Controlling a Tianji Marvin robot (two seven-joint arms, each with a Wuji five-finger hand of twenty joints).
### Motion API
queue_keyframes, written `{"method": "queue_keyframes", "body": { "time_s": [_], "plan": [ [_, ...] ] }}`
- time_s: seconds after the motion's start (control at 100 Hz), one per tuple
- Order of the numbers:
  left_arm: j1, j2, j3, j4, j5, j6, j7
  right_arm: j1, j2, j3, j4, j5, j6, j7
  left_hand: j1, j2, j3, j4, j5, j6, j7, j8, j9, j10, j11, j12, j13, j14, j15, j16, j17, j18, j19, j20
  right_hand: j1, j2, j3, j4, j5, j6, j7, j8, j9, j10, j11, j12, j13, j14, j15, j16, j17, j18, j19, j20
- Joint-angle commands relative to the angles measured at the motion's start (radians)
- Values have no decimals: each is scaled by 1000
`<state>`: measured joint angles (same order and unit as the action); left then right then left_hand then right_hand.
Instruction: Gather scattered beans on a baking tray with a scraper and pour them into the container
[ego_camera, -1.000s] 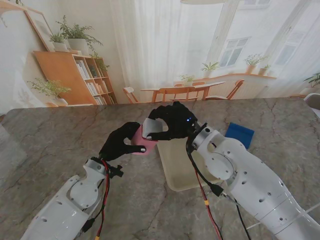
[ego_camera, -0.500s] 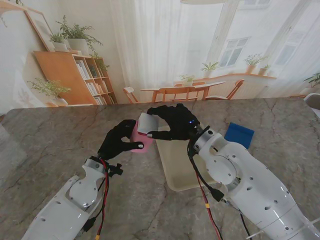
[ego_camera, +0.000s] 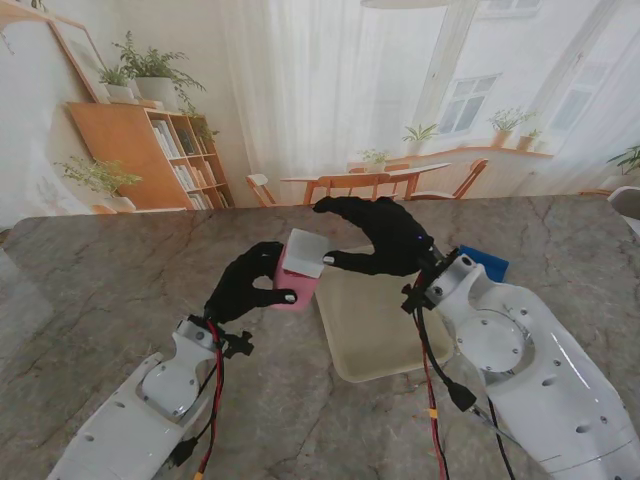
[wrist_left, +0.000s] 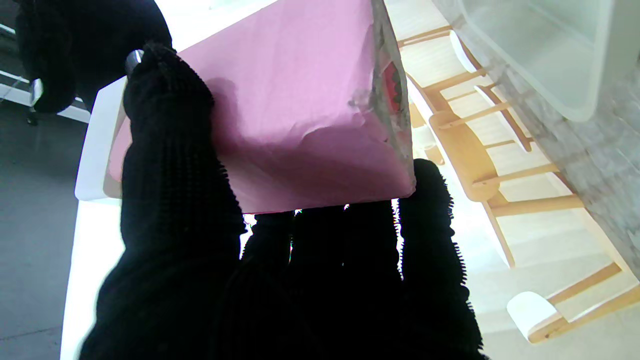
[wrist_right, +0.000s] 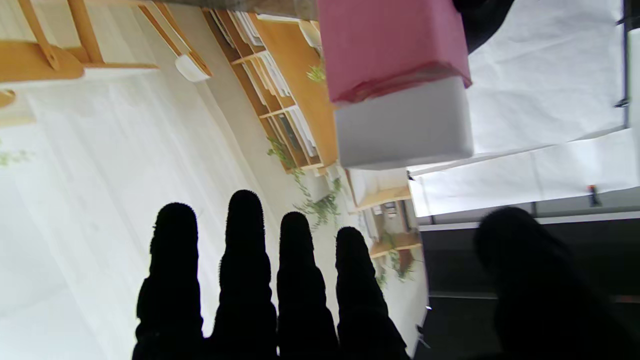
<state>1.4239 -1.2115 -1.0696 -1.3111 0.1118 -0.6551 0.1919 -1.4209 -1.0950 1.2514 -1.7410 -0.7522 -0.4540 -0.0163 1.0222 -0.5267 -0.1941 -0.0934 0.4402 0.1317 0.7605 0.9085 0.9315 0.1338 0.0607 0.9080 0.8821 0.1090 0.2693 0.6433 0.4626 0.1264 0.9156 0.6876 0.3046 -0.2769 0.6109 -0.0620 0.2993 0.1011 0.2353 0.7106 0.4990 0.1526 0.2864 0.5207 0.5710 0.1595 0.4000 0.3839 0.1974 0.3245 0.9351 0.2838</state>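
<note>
Your left hand (ego_camera: 243, 284) clamps the pink container (ego_camera: 296, 283), right hand (ego_camera: 385, 237) fingers spread empty; loosen and it tips.

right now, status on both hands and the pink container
Left hand shut on pink container, white lid on top. Right hand open beside the lid, over the tray. Nothing in the way.

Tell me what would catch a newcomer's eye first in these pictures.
The pink container with its white lid stands out, gripped by the black-gloved left hand left of the cream baking tray. The right hand hovers open beside it, and a blue scraper lies farther right.
</note>
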Motion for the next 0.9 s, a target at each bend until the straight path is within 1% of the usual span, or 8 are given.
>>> {"method": "queue_keyframes", "body": {
  "time_s": [0.0, 0.07, 0.1, 0.26, 0.44, 0.59, 0.74, 0.89],
  "plan": [
    [-4, -5, 12, -1, -1, -14, -4, 11, 17, 19, 2, 4, -33, 39, 269, 176, 266, 37, 78, -215, 220, 71, 129, -231, 147, 55, 38, -76, 21, 18, 23, -42, 4, -10, -5, -58, 149, 32, -54, 12, -22, 30, -41, -23, -7, -26, -29, -22, -25, -32, 0, -31, 10, -33],
    [-6, -4, 20, 0, -10, -23, -13, 18, 25, 35, 7, 14, -80, 73, 269, 173, 268, 37, 80, -216, 219, 70, 130, -229, 147, 55, 39, -74, 21, 18, 23, -40, 3, -10, -15, -177, 412, 17, -121, 21, -54, 44, -76, -22, 7, -55, -57, -27, -38, -58, 4, -47, 20, -39],
    [-8, -4, 24, 1, -14, -27, -17, 23, 28, 38, 10, 14, -98, 84, 268, 173, 268, 37, 81, -215, 219, 70, 131, -229, 147, 55, 38, -74, 21, 18, 23, -39, 3, -9, -13, -211, 476, 14, -147, 22, -64, 52, -95, -24, 14, -66, -65, -28, -37, -64, 7, -53, 23, -38],
    [-17, -4, 41, 10, -28, -46, -27, 66, 38, 21, 41, 14, -173, 120, 268, 171, 271, 36, 84, -214, 219, 70, 133, -229, 147, 55, 40, -73, 22, 18, 24, -38, 1, -8, 20, -348, 666, 8, -206, 47, -120, 69, -172, -2, 57, -106, -98, -19, -10, -79, 20, -68, 34, -32],
    [-20, -4, 46, 15, -37, -52, -35, 126, 40, -33, 81, -10, -221, 116, 268, 171, 272, 36, 85, -213, 218, 70, 134, -227, 146, 56, 40, -72, 23, 18, 25, -38, 1, -7, 60, -420, 769, 11, -192, 31, -162, 65, -188, 4, 92, -122, -101, -20, 19, -84, 40, -77, 44, -26],
    [-15, -4, 42, 10, -31, -50, -29, 172, 40, -80, 111, 12, -253, 129, 268, 170, 274, 36, 85, -213, 217, 71, 133, -227, 146, 57, 41, -72, 24, 19, 25, -36, 1, -6, 75, -452, 819, 12, -185, -15, -120, 115, -163, -15, 115, -125, -88, -25, 32, -83, 53, -78, 49, -23],
    [-8, -5, 33, 1, -16, -45, -16, 203, 41, -114, 135, 1, -285, 127, 268, 172, 272, 34, 83, -213, 215, 72, 133, -226, 145, 57, 39, -72, 24, 19, 24, -37, 0, -5, 81, -475, 848, 12, -100, -112, -62, 134, -83, -81, 151, -108, -48, -49, 45, -79, 79, -84, 55, -22],
    [-1, -6, 25, -7, -6, -39, -6, 218, 41, -130, 147, -24, -297, 116, 268, 172, 271, 35, 83, -211, 215, 73, 133, -225, 146, 58, 39, -72, 24, 19, 24, -36, 1, -3, 68, -458, 828, 3, 60, -258, 41, 158, 52, -196, 195, -72, 17, -93, 62, -73, 102, -92, 55, -23]
  ]
}}
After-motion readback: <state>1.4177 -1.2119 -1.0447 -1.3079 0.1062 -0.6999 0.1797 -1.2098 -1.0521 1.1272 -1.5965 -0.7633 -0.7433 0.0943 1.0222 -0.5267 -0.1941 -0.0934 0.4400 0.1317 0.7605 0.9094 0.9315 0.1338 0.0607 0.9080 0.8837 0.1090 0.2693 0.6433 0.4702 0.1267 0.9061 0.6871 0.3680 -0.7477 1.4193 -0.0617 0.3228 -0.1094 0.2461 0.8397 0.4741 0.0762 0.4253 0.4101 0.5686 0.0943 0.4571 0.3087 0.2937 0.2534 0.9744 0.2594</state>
